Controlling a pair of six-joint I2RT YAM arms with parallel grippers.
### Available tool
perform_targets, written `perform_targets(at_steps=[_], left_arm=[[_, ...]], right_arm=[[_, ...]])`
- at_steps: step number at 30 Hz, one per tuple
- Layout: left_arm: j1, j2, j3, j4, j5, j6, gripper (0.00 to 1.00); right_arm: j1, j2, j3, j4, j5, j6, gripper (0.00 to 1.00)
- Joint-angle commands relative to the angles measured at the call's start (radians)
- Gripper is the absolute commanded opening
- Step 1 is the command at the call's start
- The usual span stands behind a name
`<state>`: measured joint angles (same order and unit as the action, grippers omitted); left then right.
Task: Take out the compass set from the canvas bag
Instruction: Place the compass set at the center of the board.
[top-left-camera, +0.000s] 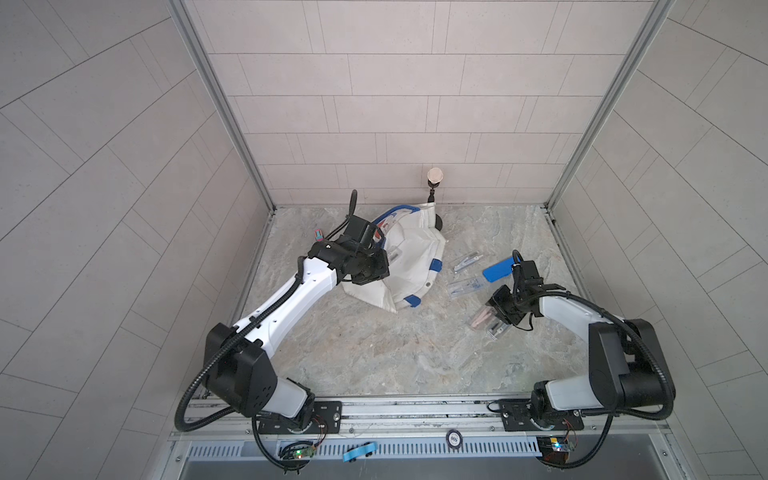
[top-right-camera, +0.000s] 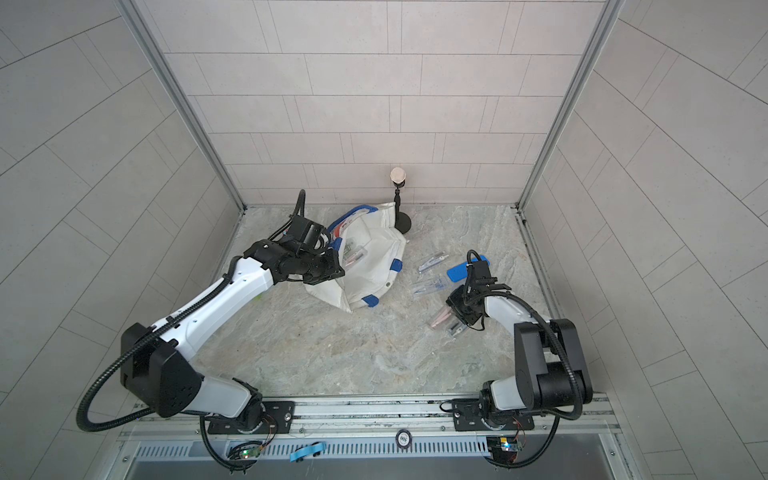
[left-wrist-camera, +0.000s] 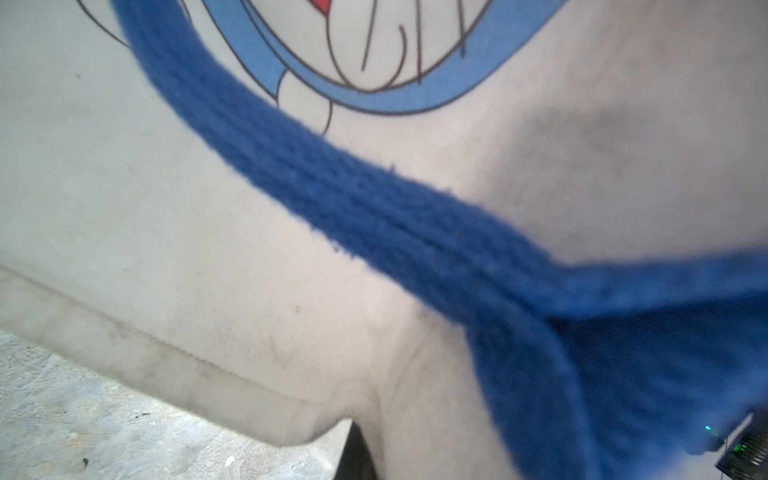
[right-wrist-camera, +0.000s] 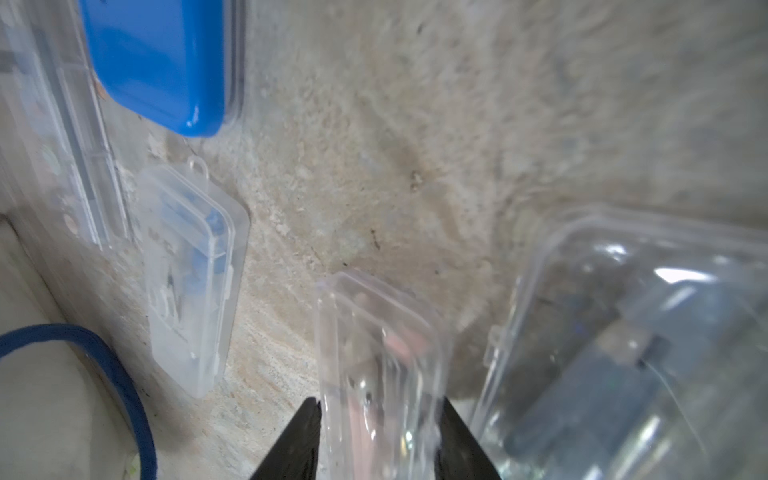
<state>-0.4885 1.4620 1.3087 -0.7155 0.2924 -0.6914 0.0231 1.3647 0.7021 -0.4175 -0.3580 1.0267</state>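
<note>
- right gripper: jaws part-way open, one black tip on each side of the pink pack. Can't tell if they pinch it.
- pink pack: slim clear hard shell, glossy, rounded corners. Its long axis runs straight out from the jaws. It is out of the bag, on the worktop.
- grey pack: same clear shell, just beside the pink one, roughly parallel to it.
- two clear packs: on the worktop between the bag and the blue case. Long axes parallel, slanted the same way.
- blue case: smooth opaque plastic, rounded oblong.
- left gripper: jaws closed at the bag rim. What they hold is hidden.
- bag: white canvas, slumped and creased, mouth open upward. More packs lie inside.
- strap: blue woven webbing with a fuzzy edge, running across the cartoon print.
- worktop: grey marbled, stone look.
</note>
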Motion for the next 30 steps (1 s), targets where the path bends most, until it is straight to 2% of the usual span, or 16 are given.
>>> perform_targets(at_steps=[1, 4, 7, 12, 15, 20, 26, 30], left_arm=[[0.004, -0.041, 0.003, -0.001, -0.009, 0.011, 0.0], [0.004, -0.05, 0.006, -0.021, -0.007, 0.051, 0.0], [0.004, -0.048, 0.014, -0.061, -0.004, 0.091, 0.0], [0.002, -0.069, -0.012, -0.076, 0.001, 0.11, 0.0], [0.003, -0.084, -0.035, -0.063, -0.01, 0.098, 0.0], [-0.001, -0.089, -0.049, -0.045, -0.017, 0.068, 0.0], [-0.018, -0.09, -0.048, -0.034, -0.029, 0.043, 0.0], [-0.024, -0.086, -0.045, -0.03, -0.03, 0.036, 0.0]], right_arm=[[-0.005, -0.152, 0.089, -0.157, 0.071, -0.012, 0.5], [0.033, -0.218, 0.156, -0.185, 0.059, 0.009, 0.5], [0.157, -0.195, 0.228, -0.16, 0.064, 0.066, 0.48], [0.431, 0.002, 0.379, -0.018, 0.08, 0.186, 0.44], [0.541, 0.159, 0.488, 0.074, 0.075, 0.248, 0.42], [0.609, 0.391, 0.634, 0.182, 0.074, 0.362, 0.42], [0.62, 0.609, 0.698, 0.4, 0.05, 0.492, 0.45], [0.639, 0.728, 0.802, 0.42, 0.028, 0.525, 0.48]])
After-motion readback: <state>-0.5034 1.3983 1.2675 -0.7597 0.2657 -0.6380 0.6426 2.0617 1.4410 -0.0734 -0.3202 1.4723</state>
